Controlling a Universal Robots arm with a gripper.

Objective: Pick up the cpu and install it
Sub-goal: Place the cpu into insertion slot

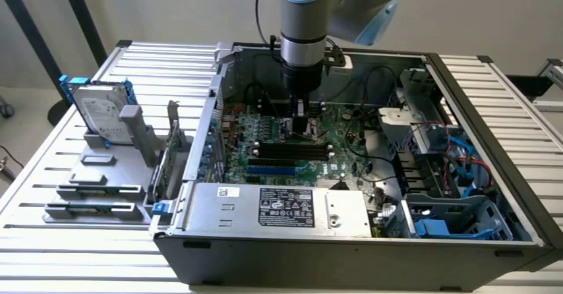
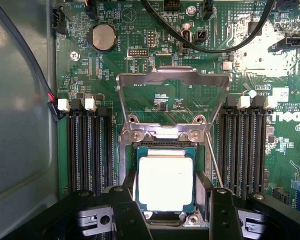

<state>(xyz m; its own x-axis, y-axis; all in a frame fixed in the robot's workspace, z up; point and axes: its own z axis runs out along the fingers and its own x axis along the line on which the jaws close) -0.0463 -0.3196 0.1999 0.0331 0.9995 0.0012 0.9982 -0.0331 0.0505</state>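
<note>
The cpu (image 2: 165, 182), a small square chip with a silver-grey top, lies in or just over the open socket (image 2: 164, 137) on the green motherboard (image 1: 330, 159). The socket's metal load plate (image 2: 172, 80) is flipped up behind it. My gripper (image 2: 166, 200) hangs straight over it, and the black fingers (image 2: 126, 207) press against its two opposite sides. I cannot tell whether the chip is fully seated. In the exterior view the gripper (image 1: 301, 126) reaches down into the open computer case (image 1: 475, 109).
Black memory slots (image 2: 87, 150) run along both sides of the socket, with the thin socket lever (image 2: 215, 160) and black cables (image 2: 210, 47) close by. The power supply (image 1: 281, 208) lies at the case front. A hard drive with blue rails (image 1: 99, 113) and grey holder blocks (image 1: 97, 188) stand outside.
</note>
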